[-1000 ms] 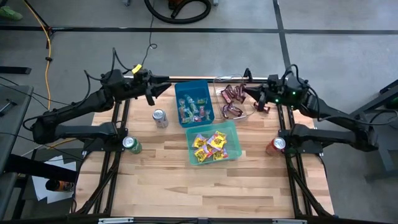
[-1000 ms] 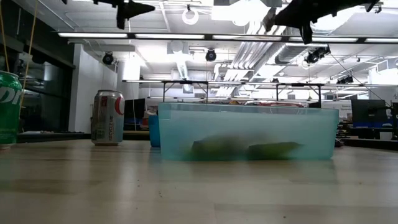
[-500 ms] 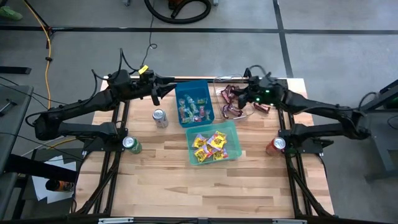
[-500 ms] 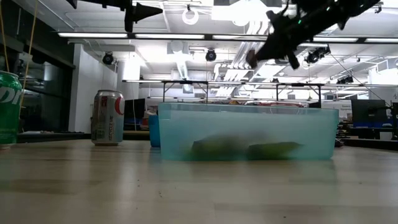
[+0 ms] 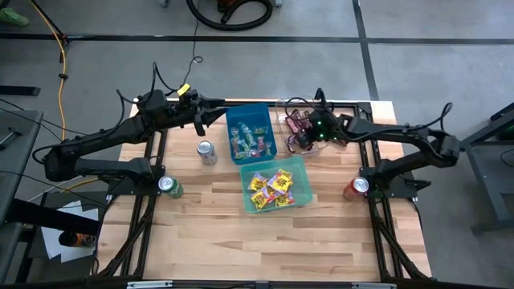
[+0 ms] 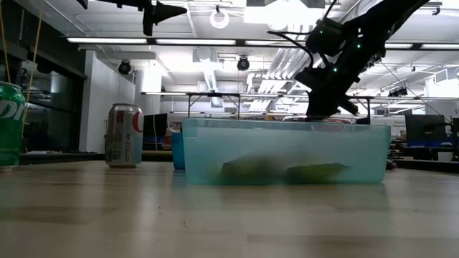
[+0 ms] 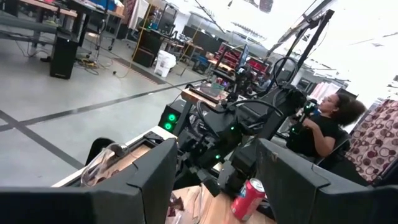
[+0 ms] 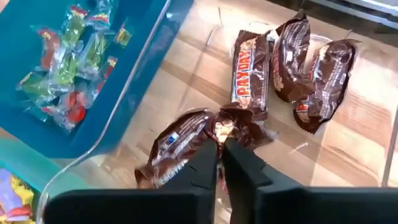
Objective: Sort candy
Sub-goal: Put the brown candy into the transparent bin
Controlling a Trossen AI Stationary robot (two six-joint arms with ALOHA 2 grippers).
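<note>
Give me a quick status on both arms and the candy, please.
Right gripper low over the maroon candy bars in the clear tray, fingers nearly shut. Left gripper open, raised beside the blue bin. Nothing blocking.

Right gripper [image 8: 219, 163] pitched down, low at counter's far side, fingers [image 8: 205, 165] nearly together. Left gripper [image 5: 215, 110] raised, level, fingers [image 7: 140, 180] spread, arm idle.

A grey concrete floor [image 5: 434, 48] crossed by dark lines surrounded the pale wooden table [image 5: 241, 233]. Long fluorescent ceiling lights [image 6: 122, 40] glowed overhead.
</note>
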